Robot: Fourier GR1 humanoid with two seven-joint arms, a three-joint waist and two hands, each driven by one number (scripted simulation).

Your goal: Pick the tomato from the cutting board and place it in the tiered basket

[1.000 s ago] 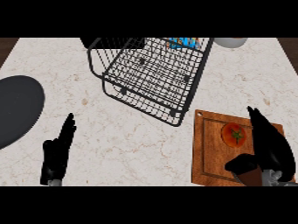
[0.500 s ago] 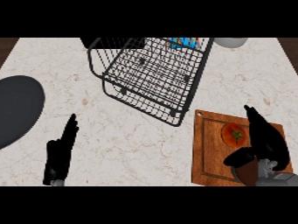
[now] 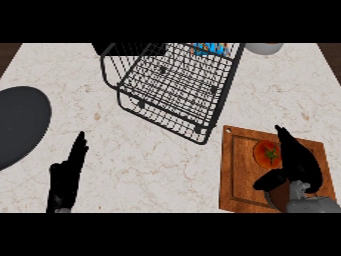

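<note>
Right hand (image 3: pixel 300 165) hovers spread, thumb out, just right of the tomato (image 3: pixel 267 153) on the cutting board (image 3: pixel 241 190). Smooth, round, soft-skinned, probably: cup its sides gently. Tiered basket (image 3: pixel 174 85) waits up-left; left hand (image 3: pixel 68 175) rests open.

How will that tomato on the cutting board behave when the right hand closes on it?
The tomato looks round and glossy, so it may roll or slip on the flat cutting board if nudged sideways. It is probably soft-skinned, so it could bruise. The right hand sits beside it, fingers open.
</note>
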